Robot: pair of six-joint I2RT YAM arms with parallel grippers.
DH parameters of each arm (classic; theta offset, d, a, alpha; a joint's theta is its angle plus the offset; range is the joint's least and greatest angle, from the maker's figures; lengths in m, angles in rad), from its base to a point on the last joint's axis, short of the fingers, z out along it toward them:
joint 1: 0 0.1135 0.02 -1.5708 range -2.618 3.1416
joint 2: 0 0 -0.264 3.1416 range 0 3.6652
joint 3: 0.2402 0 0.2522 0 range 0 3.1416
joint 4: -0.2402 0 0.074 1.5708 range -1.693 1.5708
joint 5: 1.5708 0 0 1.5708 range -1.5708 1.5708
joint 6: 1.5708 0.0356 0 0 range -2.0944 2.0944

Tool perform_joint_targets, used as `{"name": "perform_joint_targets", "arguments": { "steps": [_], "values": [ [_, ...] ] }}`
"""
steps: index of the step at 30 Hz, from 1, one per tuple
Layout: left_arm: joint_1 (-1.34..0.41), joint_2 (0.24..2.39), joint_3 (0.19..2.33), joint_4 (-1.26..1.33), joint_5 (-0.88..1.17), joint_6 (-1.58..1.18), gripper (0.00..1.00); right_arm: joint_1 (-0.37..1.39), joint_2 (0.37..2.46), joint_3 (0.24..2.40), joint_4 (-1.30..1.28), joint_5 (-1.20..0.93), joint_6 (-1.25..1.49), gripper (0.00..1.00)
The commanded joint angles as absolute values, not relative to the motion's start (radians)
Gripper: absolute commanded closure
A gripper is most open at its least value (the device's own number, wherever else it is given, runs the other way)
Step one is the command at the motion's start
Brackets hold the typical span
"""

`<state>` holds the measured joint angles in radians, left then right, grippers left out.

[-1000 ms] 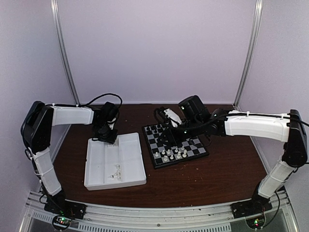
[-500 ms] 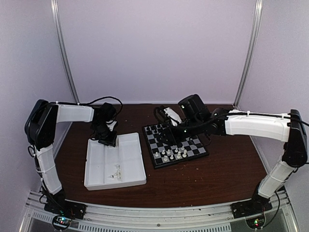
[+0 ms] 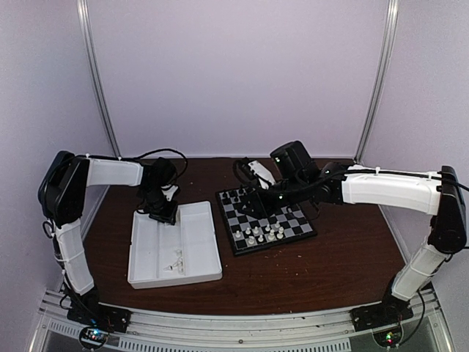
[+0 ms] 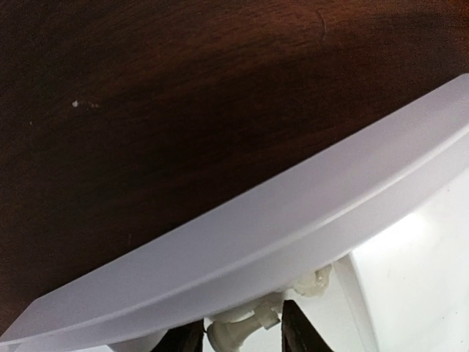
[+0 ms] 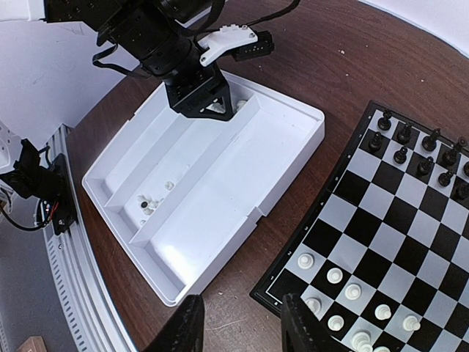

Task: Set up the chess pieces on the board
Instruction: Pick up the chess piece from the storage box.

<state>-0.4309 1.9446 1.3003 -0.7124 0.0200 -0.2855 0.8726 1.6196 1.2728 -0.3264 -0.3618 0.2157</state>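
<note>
Dark brown wooden table (image 3: 322, 271), pale lilac walls (image 3: 234, 73) on three sides. White tray (image 3: 201, 235) with long compartments lies left of centre. Chessboard (image 3: 275, 244) sits just to its right, a little askew, with a strip of bare wood between the two.

Chessboard: white chessmen (image 3: 264, 233) stand upright in a cluster along the near edge, in roughly two short rows. Black chessmen (image 3: 238, 196) stand along the far edge.

Tray: a few loose white chessmen (image 3: 176, 260) lie toppled toward the near end of one compartment.

Left gripper (image 3: 163, 213): low at the tray's far end, near the middle, pointing down into it. In its wrist view the tray wall crosses the frame. Just past the wall the two fingertips (image 4: 297, 334) stand apart, with a fallen chessman (image 4: 242, 330) lying on its side between them. Each tip is very close to it. Cannot tell whether they pinch it or only flank it. Another white lump lies just beside, too blurred to name.

Right gripper (image 3: 255, 207): hangs over the left half of the chessboard, off the surface. In its wrist view the fingers are spread, with nothing between them, and the tray and the board's near-left corner show below.
</note>
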Motion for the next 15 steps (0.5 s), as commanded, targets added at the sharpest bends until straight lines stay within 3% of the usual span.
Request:
{"name": "perform_joint_targets", "arguments": {
  "steps": [1,15],
  "values": [
    [-0.433,1.918,1.255,-0.758,0.072,-0.269,0.64,0.870,1.624,1.299,-0.319,-0.353,0.218,0.61],
    [-0.454,1.917,1.226,-0.763,0.050,-0.254,0.68,0.869,1.628,1.299,-0.315,-0.359,0.222,0.61]
  ]
}}
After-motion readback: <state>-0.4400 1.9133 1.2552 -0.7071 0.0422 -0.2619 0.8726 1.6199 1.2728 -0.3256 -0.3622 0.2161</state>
